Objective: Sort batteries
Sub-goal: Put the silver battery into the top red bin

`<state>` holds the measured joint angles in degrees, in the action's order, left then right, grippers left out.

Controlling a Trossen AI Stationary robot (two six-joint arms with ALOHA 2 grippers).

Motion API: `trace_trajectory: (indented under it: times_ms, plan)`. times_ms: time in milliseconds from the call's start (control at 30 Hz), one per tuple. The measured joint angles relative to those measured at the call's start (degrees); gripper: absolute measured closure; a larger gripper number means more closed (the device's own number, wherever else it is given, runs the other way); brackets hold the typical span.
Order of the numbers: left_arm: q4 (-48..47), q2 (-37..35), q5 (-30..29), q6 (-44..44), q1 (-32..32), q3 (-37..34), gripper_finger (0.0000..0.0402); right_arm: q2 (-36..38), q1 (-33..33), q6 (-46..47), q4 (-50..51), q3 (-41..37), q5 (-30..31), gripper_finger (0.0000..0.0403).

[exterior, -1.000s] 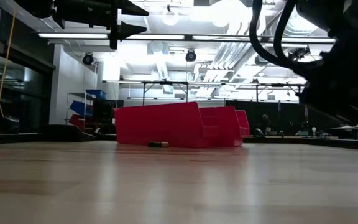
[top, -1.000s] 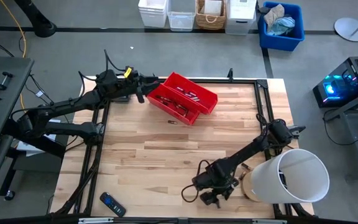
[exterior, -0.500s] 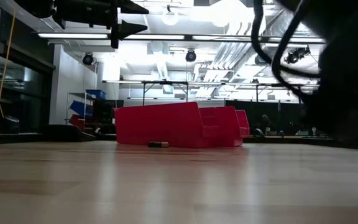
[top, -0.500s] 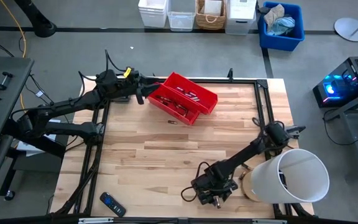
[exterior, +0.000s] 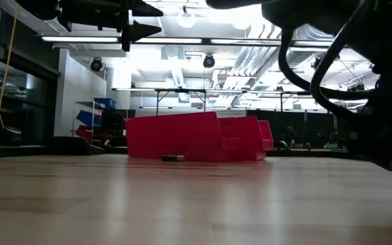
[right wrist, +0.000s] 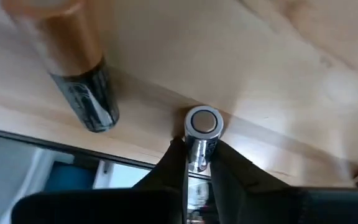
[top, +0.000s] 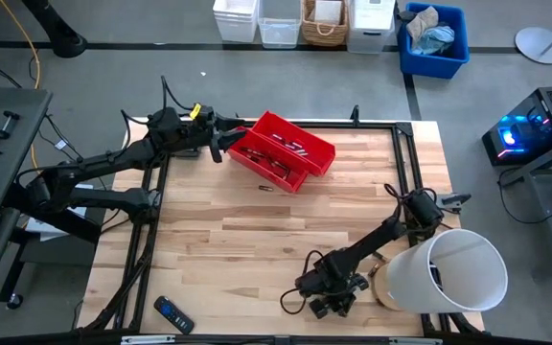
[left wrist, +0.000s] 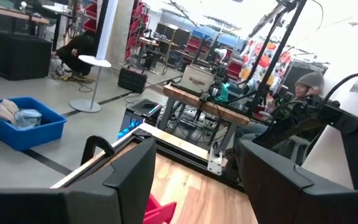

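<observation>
The worktop (top: 257,240) is big and flat, made of pale wood strips with a thin dark frame round its edge. A big white round tub (top: 453,271) stands upright at the near right corner; it looks smooth like plastic.

Two red bins (top: 281,151) sit side by side at the far edge. They are shiny and boxy, with small batteries (top: 290,147) lying inside. One more small battery (top: 266,189) lies alone on the wood just in front of the bins.

The left arm is dark and hard, with bent joints. Its left hand (top: 220,146) hangs just beside the bins' left end, and its two chunky black fingers stand wide apart with nothing between them.

The right arm reaches low across the near side, next to the tub. Its right hand (right wrist: 199,155) is closing on a thin battery (right wrist: 202,134), a shiny silver tube with a round flat end. A fatter battery (right wrist: 79,68) lies near it on the wood, with a copper top and black body.

A flat black remote (top: 173,314) lies near the front left edge.
</observation>
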<state>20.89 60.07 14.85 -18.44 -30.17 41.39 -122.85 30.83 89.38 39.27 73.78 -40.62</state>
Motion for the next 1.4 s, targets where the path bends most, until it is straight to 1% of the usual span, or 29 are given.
trace_trajectory:
  times_ms: [100, 200, 233, 400, 467, 533, 700, 800, 867, 933, 1033, 1167, 1300, 1400]
  plan:
    - [0.0, 0.0, 0.0, -0.3, -0.4, 0.0, 0.0188, 0.6, -1.3, -5.5, 1.7, -0.1, 0.5, 0.0367]
    - [0.0, 0.0, 0.0, -0.9, -1.1, 0.0, 0.0188, 2.7, -3.3, -11.1, 5.6, -0.2, 3.1, 0.0367]
    - [0.0, 0.0, 0.0, -0.9, -1.4, 0.0, 0.0188, 3.6, -4.0, -13.4, 8.0, -0.3, 4.9, 0.0367]
    - [0.9, 0.0, 0.0, -2.0, -2.8, 0.1, 0.0188, 9.2, -8.8, -24.5, 20.2, -0.7, 18.4, 0.0367]
    - [2.1, 0.0, 0.0, -3.6, -3.4, 0.1, 0.0188, 12.0, -11.3, -29.1, 23.4, -0.6, 21.1, 0.0367]
    - [3.5, 0.0, 0.0, -4.9, -4.0, 0.1, 0.0188, 14.8, -14.4, -33.9, 25.4, -0.6, 25.3, 0.0367]
    - [5.6, 0.0, 0.0, -8.0, -5.2, 0.1, 0.0188, 21.1, -25.0, -41.8, 21.6, -0.5, 40.0, 0.0367]
    - [6.2, 0.0, 0.0, -11.3, -5.5, 0.1, 0.0188, 24.8, -31.8, -45.5, 18.0, -0.4, 46.7, 0.0367]
    - [6.1, 0.0, 0.0, -12.8, -5.6, 0.1, 0.0188, 27.1, -36.4, -48.7, 14.1, -0.5, 49.7, 0.0367]
    - [6.1, 0.0, -0.1, -14.1, -5.6, 0.1, 0.0188, 28.8, -41.3, -51.6, 9.0, -0.4, 50.3, 0.0367]
    - [6.1, 0.0, -0.1, -16.4, -5.6, 0.1, 0.0188, 29.3, -47.9, -55.1, 0.8, -0.3, 50.6, 0.0367]
    - [6.0, 0.0, 0.0, -20.7, -5.4, 0.1, 0.0188, 29.0, -54.8, -56.4, -5.5, -0.3, 49.7, 0.0367]
    - [6.0, 0.0, 0.0, -23.4, -5.4, 0.1, 0.0188, 28.7, -59.1, -58.0, -7.3, -0.6, 45.5, 0.0358]
    - [6.0, 0.0, 0.0, -23.4, -5.4, 0.1, 0.0188, 28.8, -59.8, -59.4, -7.1, -0.5, 42.7, 0.0335]
